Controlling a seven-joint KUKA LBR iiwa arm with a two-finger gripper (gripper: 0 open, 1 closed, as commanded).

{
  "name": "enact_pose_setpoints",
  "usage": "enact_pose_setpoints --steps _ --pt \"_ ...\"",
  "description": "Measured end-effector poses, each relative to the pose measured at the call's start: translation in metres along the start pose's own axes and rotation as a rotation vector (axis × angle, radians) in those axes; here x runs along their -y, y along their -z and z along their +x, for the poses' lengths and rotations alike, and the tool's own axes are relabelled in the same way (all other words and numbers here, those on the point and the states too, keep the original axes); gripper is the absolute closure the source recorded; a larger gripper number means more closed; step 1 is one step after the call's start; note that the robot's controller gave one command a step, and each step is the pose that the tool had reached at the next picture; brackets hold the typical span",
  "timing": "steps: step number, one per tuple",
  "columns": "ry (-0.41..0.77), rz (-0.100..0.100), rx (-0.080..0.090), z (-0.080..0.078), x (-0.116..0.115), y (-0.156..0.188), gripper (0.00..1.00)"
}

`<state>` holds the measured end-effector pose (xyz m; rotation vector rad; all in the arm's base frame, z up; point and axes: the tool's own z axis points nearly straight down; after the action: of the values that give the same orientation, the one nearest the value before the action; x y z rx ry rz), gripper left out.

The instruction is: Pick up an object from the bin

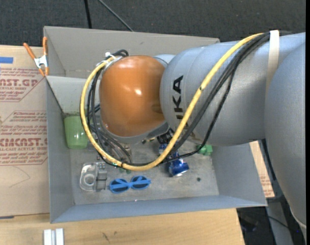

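Observation:
The gripper's dark body shows under the orange dome, over the bin's front left. Right below it on the bin floor lies a silver-grey metal piece with a clear ring. A pair of blue sunglasses lies just to the right of that piece, near the front wall. A pale green cup leans against the left wall, left of the gripper. I cannot make out anything between the fingers.
A small blue thing and a green piece lie at the front right, partly under the arm. The arm and its yellow cable cover the bin's middle and back. The front wall stands close behind the sunglasses.

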<state>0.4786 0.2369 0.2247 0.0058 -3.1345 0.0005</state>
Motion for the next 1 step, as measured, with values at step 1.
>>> enact_pose_setpoints --steps 1 --pt "-0.321 0.001 0.002 -0.0156 0.0768 -0.1578 0.00"
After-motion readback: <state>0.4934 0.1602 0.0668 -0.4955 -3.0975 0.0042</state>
